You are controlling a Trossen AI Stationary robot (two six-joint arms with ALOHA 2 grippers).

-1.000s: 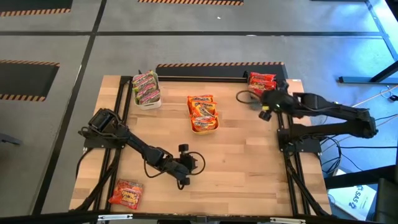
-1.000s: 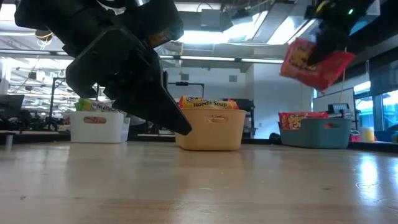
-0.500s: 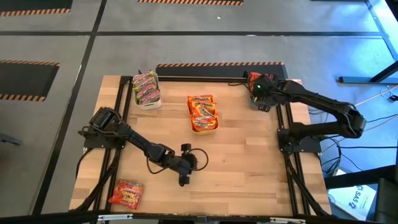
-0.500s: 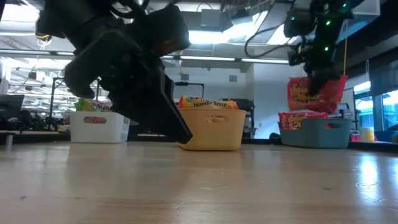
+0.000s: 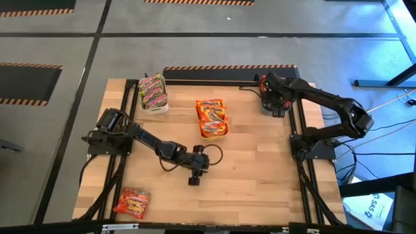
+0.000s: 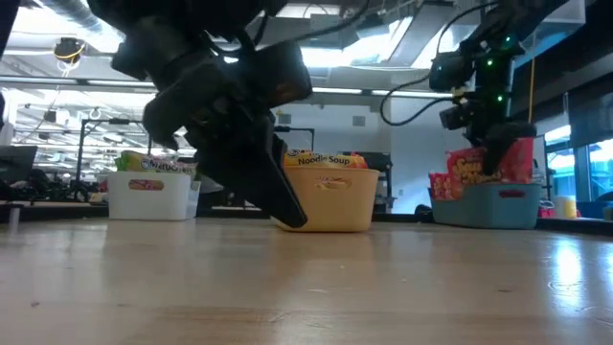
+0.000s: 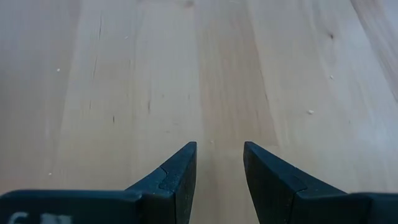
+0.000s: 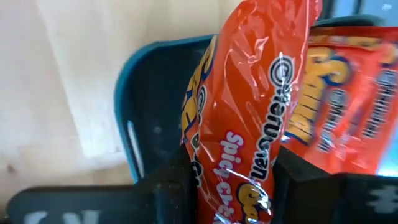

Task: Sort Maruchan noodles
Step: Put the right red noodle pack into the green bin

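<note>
Noodles are nearly all sorted, as far as I can see from up top. Going left to right: one red packet (image 5: 132, 201) lies loose on the bench (image 5: 253, 175) at the near left corner, well apart from everything else. The white bin (image 5: 154, 94) at the far left holds the green-pink packets, and the yellow bin (image 5: 213, 119) in the middle holds the orange ones. My left pincer (image 5: 193, 179) hangs low over bare wood near the bench's middle, its fingers (image 7: 177, 177) parted with nothing between them.

At the far right, my right pincer (image 8: 233, 186) is clamped on a red packet (image 8: 249, 112) and sits over the blue bin (image 8: 155, 112), where another red packet (image 8: 348, 93) already lies. In the low view the held one (image 6: 479, 168) looks partly inside the bin, standing on edge.

To finish this step well, I'd lower a touch more so the packet's bottom edge rests on the stack, tip the wrist so it lies flat instead of upright, then let go and lift straight up, so the crinkly film doesn't catch a finger and come back out. After that, the loose red one at near left looks like the last, and the left arm is the closer one.
</note>
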